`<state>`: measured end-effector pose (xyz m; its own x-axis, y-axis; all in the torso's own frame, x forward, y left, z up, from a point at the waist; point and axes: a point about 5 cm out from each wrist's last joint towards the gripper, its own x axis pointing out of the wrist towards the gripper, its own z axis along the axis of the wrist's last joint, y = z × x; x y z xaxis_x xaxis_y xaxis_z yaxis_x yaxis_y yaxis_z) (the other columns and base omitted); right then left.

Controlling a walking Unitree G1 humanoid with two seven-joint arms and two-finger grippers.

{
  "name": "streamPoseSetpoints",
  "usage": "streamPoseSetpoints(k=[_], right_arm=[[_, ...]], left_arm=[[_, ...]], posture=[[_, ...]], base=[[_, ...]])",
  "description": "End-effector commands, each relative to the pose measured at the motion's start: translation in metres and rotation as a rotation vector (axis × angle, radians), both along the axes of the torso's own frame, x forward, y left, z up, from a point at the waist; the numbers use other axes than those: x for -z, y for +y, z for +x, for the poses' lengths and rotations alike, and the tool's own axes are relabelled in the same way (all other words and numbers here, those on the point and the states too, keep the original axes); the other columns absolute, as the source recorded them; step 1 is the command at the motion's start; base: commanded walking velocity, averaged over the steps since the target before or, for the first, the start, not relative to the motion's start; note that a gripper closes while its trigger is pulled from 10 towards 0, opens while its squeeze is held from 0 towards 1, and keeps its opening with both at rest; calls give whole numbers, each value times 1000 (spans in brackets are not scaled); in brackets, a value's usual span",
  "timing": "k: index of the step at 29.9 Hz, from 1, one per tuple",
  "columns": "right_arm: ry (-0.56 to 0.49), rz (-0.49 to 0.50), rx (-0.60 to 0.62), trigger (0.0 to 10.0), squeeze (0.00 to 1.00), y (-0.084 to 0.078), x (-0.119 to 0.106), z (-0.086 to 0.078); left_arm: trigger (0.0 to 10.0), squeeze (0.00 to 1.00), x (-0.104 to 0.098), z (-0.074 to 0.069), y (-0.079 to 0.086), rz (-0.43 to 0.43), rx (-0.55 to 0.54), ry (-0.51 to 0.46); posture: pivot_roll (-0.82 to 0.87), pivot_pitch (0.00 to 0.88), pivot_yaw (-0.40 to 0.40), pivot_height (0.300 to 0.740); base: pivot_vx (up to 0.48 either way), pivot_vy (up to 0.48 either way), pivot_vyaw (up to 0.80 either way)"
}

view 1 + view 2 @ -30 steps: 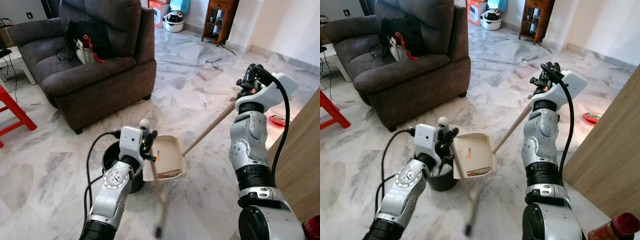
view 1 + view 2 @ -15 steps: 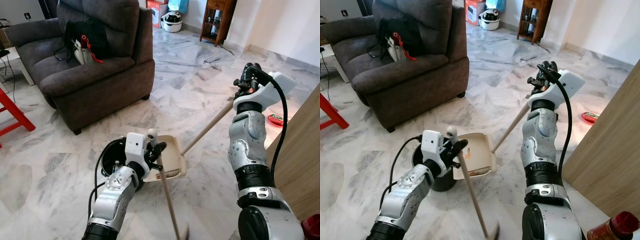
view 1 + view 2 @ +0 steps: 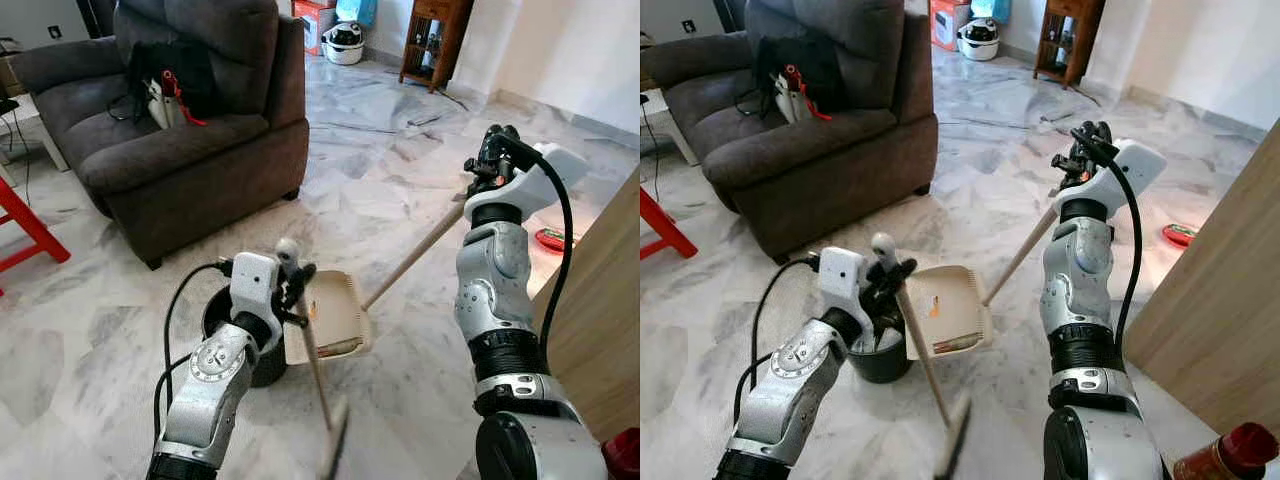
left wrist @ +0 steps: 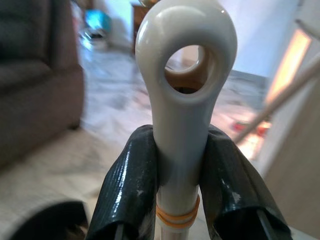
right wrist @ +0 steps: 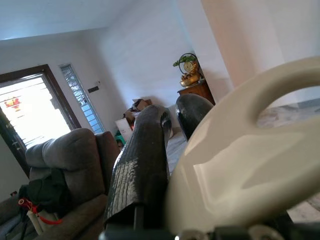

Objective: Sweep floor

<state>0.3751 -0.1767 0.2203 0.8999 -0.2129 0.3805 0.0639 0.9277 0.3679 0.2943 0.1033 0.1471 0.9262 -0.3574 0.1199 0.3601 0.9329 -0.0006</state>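
Marble floor (image 3: 90, 340); sofa (image 3: 190, 130) behind, black bin (image 3: 262, 355) beside dustpan (image 3: 335, 315).

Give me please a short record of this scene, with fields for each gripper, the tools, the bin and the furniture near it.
left gripper: shut on the broom handle, just below its ring-shaped end
broom: handle slants down from the left gripper toward the floor; its head is blurred
right gripper: raised, shut on the dustpan handle
dustpan: cream, long handle, pan low beside the bin
bin: black, on the marble floor, partly hidden behind the left arm
sofa: dark grey, behind the bin, with a black bag on its seat
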Motion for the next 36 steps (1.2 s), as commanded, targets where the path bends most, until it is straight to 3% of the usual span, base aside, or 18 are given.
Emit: streamPoseSetpoints(k=[1,5,7,11,16,21,36], right_arm=[[-61,-19,-19,10000,0,4,-14,-1],[-60,-33,-19,10000,0,5,-14,-2],[-60,-45,-21,10000,0,5,-14,-2],[-60,-68,-26,10000,0,6,-15,-2],[-62,-154,-17,10000,0,6,-15,-3],[-26,-278,-20,10000,0,7,-6,-5],[62,-346,9,10000,0,-9,20,-18]], left_arm=[[10000,0,-24,4,5,35,-57,-136],[10000,0,-15,6,3,32,-29,-80],[10000,0,-5,6,2,-36,-23,-10],[10000,0,5,8,4,-61,-17,29],[10000,0,-12,14,18,-78,-97,-69],[10000,0,-27,21,29,8,-153,-208],[10000,0,5,39,44,47,-164,-121]], posture=[[110,0,-13,740],[105,0,-12,740],[104,0,-13,740],[104,0,-14,740],[99,0,-14,740],[96,0,-21,740],[70,0,-36,740]], base=[[0,0,0],[0,0,0],[0,0,0],[0,0,0],[0,0,0],[0,0,0],[0,0,0]])
